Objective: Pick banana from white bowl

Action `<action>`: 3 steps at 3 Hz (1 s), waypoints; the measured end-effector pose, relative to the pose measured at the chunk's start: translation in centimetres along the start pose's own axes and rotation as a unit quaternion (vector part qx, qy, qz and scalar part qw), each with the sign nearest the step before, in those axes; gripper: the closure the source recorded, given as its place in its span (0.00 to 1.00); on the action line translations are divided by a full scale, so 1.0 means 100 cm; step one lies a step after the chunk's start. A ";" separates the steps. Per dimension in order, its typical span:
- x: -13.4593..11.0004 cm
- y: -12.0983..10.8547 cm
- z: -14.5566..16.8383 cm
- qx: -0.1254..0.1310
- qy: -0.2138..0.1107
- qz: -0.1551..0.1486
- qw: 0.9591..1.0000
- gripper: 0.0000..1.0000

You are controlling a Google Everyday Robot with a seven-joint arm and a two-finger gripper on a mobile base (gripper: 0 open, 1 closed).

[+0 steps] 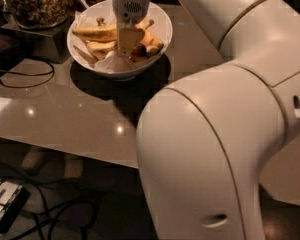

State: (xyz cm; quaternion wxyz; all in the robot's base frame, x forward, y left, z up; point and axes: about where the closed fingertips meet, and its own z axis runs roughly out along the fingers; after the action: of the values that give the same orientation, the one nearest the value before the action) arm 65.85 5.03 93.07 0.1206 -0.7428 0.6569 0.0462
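Several bananas lie in the white bowl, beside the end effector.

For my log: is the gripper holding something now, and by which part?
Cannot be told. The gripper is low in the white bowl, by the bananas.

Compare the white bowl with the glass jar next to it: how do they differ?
The white bowl is opaque and glossy; the glass jar is see-through. The bowl holds yellow fruit, including the bananas; the jar holds brown granola. The tool reaches down into the bowl, not the jar. The bowl shows whole; the jar is cut off at the picture's top edge. Both hold food.
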 end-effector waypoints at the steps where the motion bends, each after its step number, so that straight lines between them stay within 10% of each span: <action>1: -0.009 0.004 -0.010 0.013 -0.003 -0.018 1.000 1.00; 3: -0.024 0.011 -0.014 0.018 -0.003 -0.045 0.999 1.00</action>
State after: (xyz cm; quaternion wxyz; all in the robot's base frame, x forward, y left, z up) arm 64.28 6.87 94.78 0.1379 -0.7694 0.6230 0.0311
